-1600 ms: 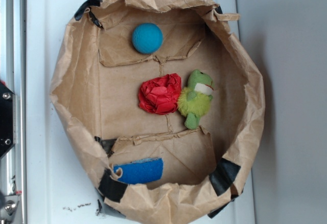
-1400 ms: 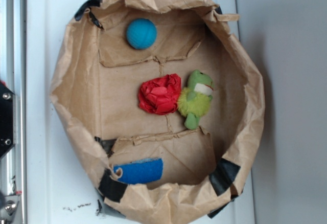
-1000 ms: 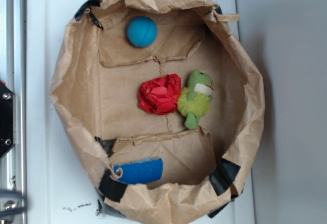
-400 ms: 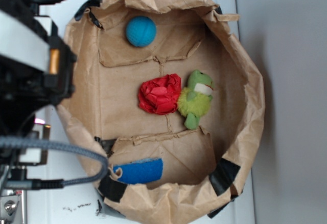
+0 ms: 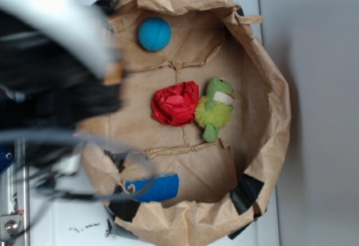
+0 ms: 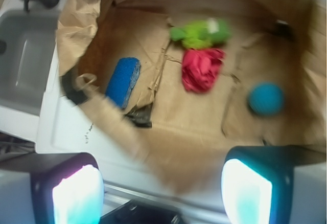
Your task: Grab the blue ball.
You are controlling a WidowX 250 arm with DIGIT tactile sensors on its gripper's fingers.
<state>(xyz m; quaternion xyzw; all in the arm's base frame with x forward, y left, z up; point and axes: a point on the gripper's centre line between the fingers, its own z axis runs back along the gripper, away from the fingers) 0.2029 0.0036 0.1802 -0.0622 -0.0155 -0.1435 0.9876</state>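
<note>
Nearest the wrist camera, the claw fills the bottom edge, its two glowing fingertips spread wide apart with nothing between them. It hangs above the near rim of a crumpled brown paper bag folded down into a shallow basin on a white table. Beyond the rim, at about 3 o'clock in this view, the blue ball sits alone on the bag's floor, well apart from the fingertips. At about 9 o'clock lies a flat blue sponge block. Farther in, near the center, a red paper wad rests touching a green plush frog at 12 o'clock.

From the overhead camera, the blurred black arm covers the left side, and the ball lies at 11 o'clock inside the bag.
</note>
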